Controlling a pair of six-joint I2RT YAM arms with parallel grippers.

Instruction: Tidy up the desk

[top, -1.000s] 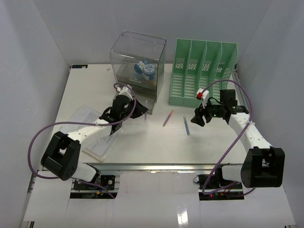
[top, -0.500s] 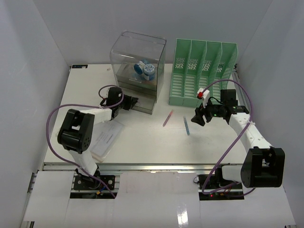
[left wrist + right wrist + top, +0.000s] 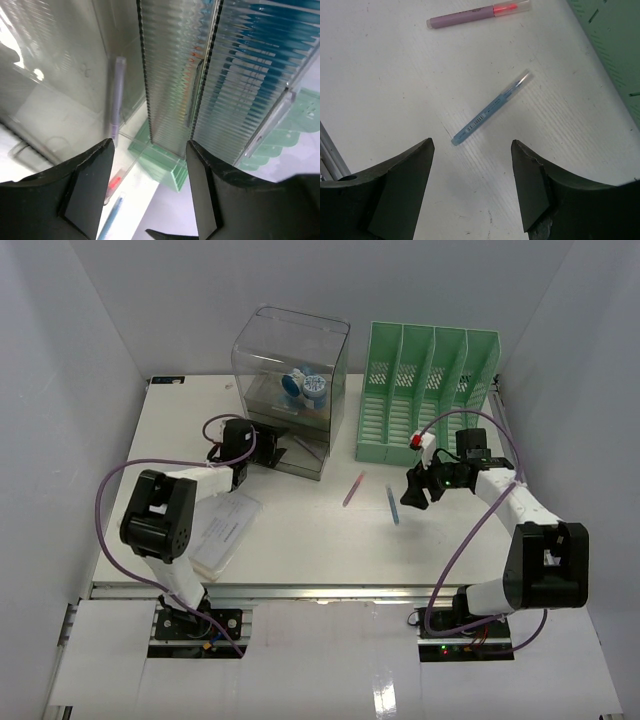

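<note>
1 blue pen point(image 3: 490, 108) — apparently loose — below right fingers point(image 3: 400, 195).

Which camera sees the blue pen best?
The right wrist view: the blue pen lies whole and close on the desk. The top view shows it tiny; the left wrist view catches only a blurry end.

Clear drawer box point(image 3: 290, 350) beside green file rack point(image 3: 430, 390); pink pen point(image 3: 354, 489), blue pen point(image 3: 392, 505).

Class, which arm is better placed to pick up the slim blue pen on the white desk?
Right. The open right gripper hovers over the slim blue pen; the left gripper faces the clear plastic drawer box.
</note>
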